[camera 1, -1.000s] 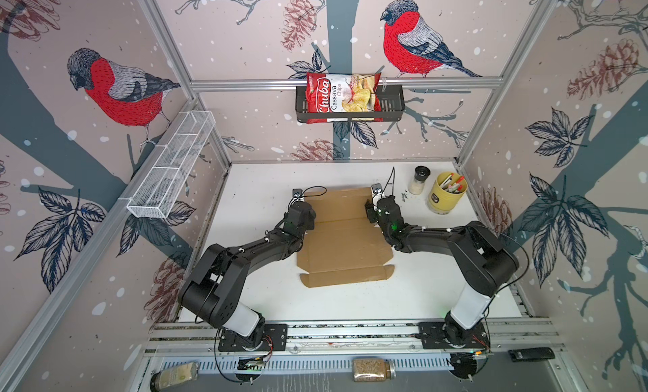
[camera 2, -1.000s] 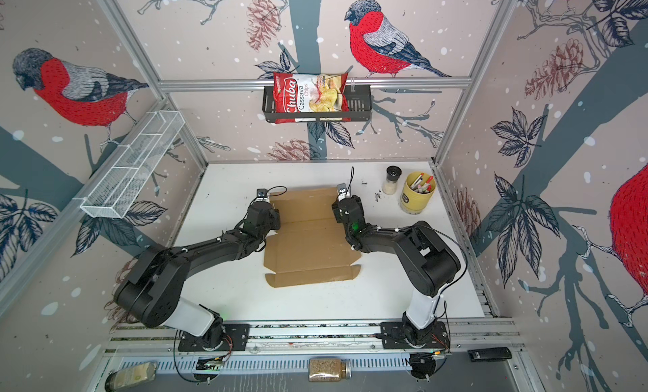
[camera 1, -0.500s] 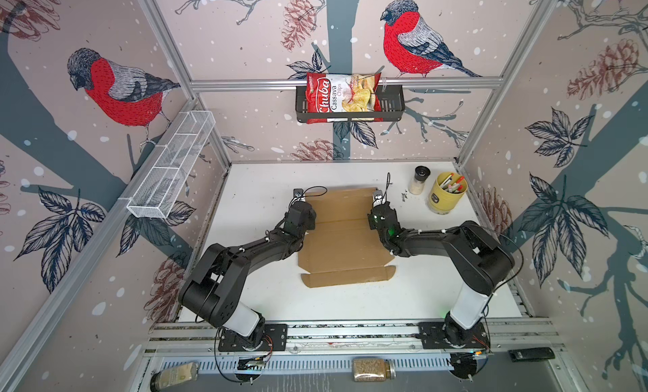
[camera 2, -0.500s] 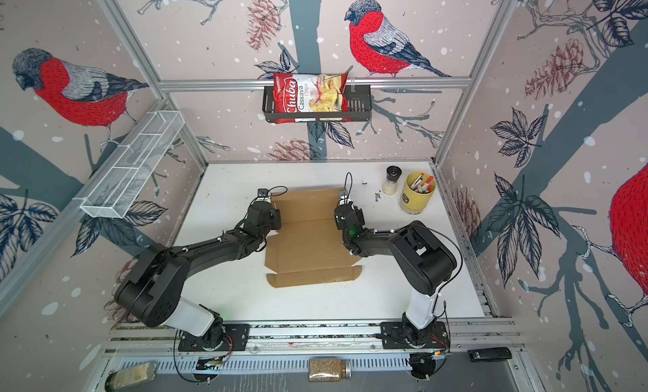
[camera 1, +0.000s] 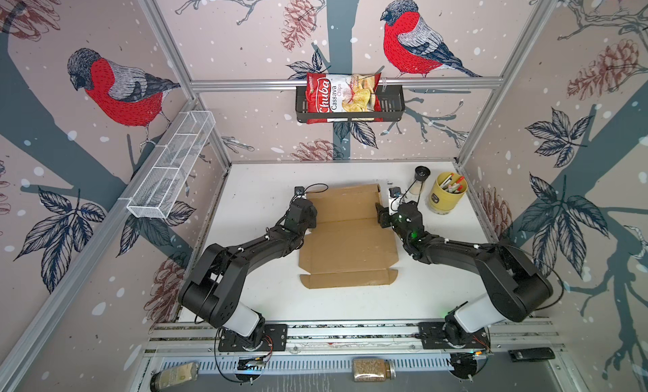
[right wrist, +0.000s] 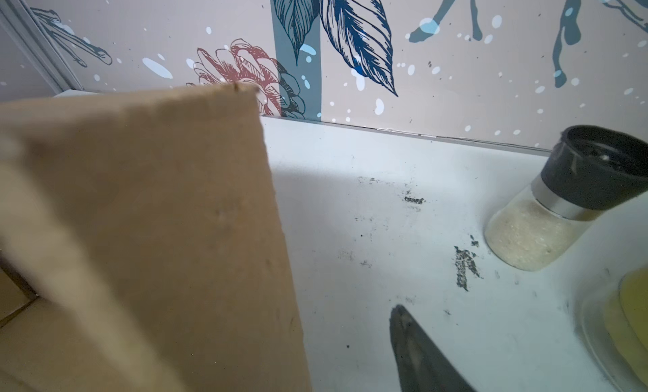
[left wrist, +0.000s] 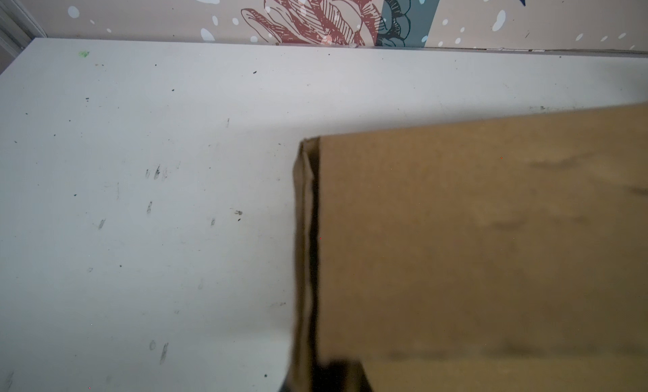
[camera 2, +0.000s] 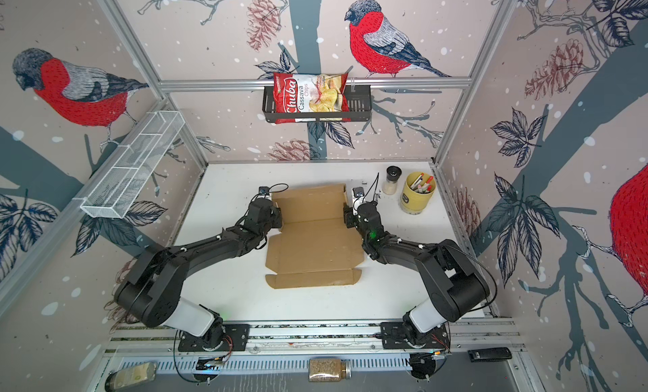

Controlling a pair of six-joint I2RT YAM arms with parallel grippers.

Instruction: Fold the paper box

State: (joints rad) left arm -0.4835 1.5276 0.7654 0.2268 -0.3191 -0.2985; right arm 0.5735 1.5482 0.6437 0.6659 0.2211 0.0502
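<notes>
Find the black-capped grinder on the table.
In both top views the grinder stands back-right on the table, just left of the yellow pen cup and right of the paper box.

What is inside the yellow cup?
Several pens or markers stand in the yellow cup, tips above the rim. Their lower parts and the cup's bottom are hidden by its wall.
</notes>
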